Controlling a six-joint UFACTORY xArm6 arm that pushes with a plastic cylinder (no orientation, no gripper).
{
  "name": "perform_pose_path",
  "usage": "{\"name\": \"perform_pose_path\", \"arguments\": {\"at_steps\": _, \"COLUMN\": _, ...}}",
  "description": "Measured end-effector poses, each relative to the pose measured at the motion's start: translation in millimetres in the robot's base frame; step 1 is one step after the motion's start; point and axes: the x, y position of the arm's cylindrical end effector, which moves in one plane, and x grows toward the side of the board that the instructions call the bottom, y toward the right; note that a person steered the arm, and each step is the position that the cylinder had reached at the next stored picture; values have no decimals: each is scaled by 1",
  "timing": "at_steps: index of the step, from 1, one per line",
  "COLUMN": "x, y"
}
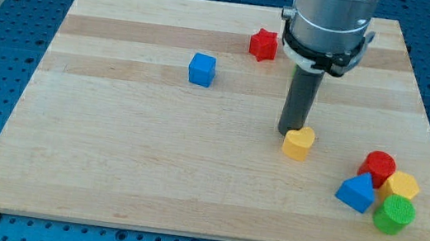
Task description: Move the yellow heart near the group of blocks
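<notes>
The yellow heart (299, 142) lies on the wooden board (109, 165), right of centre. My tip (289, 132) stands at the heart's upper left edge, touching or nearly touching it. A group of blocks sits at the view's lower right: a red cylinder (378, 167), a yellow hexagon (401, 186), a blue triangle (357, 192) and a green cylinder (394, 215). The heart is a short way to the left of and above this group.
A blue cube (202, 69) sits left of centre near the view's top. A red star (264, 45) lies near the top edge, just left of the arm's body (329, 23). The board's right edge runs close to the group.
</notes>
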Motion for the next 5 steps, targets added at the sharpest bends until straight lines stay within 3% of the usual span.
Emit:
{"name": "perform_pose_path", "arguments": {"at_steps": 2, "x": 11, "y": -22}}
{"name": "perform_pose_path", "arguments": {"at_steps": 5, "x": 31, "y": 7}}
